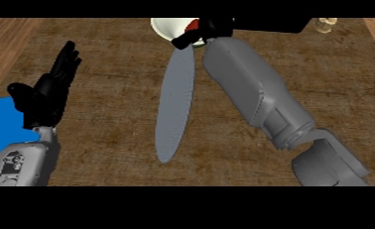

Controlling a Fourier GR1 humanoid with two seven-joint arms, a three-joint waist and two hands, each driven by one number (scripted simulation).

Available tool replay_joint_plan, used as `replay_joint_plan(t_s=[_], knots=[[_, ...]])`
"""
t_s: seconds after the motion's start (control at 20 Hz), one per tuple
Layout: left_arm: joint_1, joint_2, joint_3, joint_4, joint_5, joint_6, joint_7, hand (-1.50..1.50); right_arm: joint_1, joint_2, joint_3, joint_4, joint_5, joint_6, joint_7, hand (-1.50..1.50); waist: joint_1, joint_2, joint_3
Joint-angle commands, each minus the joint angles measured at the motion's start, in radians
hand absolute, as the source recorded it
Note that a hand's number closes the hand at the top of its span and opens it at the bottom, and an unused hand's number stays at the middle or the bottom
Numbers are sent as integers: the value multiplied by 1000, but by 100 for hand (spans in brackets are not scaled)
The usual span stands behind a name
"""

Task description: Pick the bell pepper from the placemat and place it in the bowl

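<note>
While the right hand (207, 29) sits at the top of the view over the bowl (167, 26), its black fingers are curled round the pepper (193, 25); only a small red patch shows, tucked between fingers and bowl rim. Shape and stem can't be made out, and whether it touches the bowl can't be told.

One bowl: cream-white, round, smooth, cut off by the top edge.

One grey placemat (176, 99): thin, matte, seen as a long narrow ellipse running from just under the hand down the middle of the counter.

Right forearm: grey, smooth, blocky segments, stretching from lower right up to the bowl.

Left hand (45, 91): at the left edge, fingers straight and up, holding nothing, resting.

One blue flat patch (11, 124) just beside the left wrist, cut by the left edge.

Counter (110, 124): dark brown wood grain.

One small pale object (327, 24) at top right, too small to identify.
</note>
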Motion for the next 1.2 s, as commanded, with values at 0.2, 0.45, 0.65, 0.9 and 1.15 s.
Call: replay_joint_plan(t_s=[0.2,0.45,0.65,0.9,1.15], knots=[[40,10,17,-24,11,-8,-4,0,78,-4,-244,-151,-201,-258,-280,-150,-16,-2,4],[55,-3,27,5,-8,20,-32,0,156,-12,-394,-252,-339,-269,-466,-150,-50,-11,2],[60,24,62,-3,23,-8,-9,0,246,-101,-449,-249,-405,-74,-559,-150,-67,-20,1],[66,31,82,12,25,-17,-28,0,406,-165,-440,-373,-431,61,-568,-150,-92,-30,0],[101,6,70,20,3,-2,-45,0,554,-208,-446,-586,-515,220,-511,-150,-103,-34,0]])
